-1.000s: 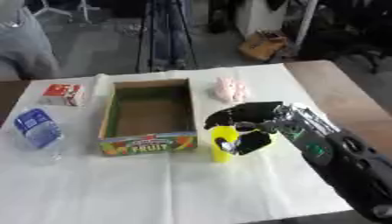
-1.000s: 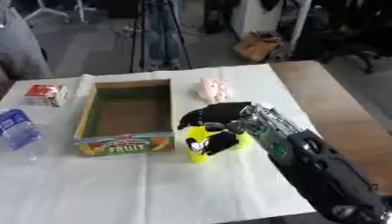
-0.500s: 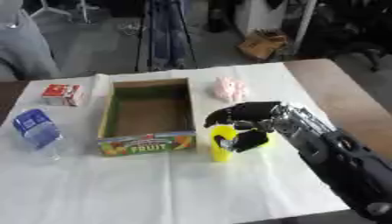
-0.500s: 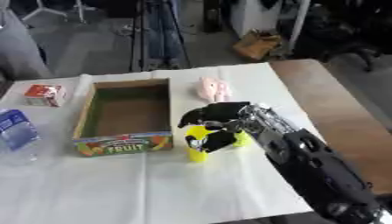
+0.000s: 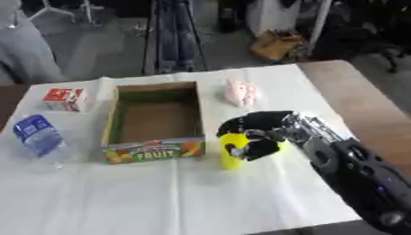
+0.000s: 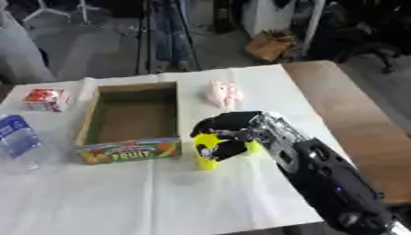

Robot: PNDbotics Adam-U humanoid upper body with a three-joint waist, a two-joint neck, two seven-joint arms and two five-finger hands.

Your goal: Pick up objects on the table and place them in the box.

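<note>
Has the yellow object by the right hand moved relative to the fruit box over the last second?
No. The yellow object sits just right of the box, right hand open by it.

I see a white-covered table (image 5: 120, 197) carrying a fruit box (image 5: 152, 121), water bottle (image 5: 38, 140), small carton (image 5: 66, 99), pink object (image 5: 239, 92) and yellow container (image 5: 233, 156).

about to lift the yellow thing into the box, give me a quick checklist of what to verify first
1. Right hand fingers curled round the yellow object: not yet.
2. Yellow object off the table: cannot tell.
3. Fruit box open, with room inside: ok.
4. Path left to the box free of things: ok.
5. Pink object, red carton and blue bottle apart from the hand: ok.
6. Left hand out of the way: not in view.
</note>
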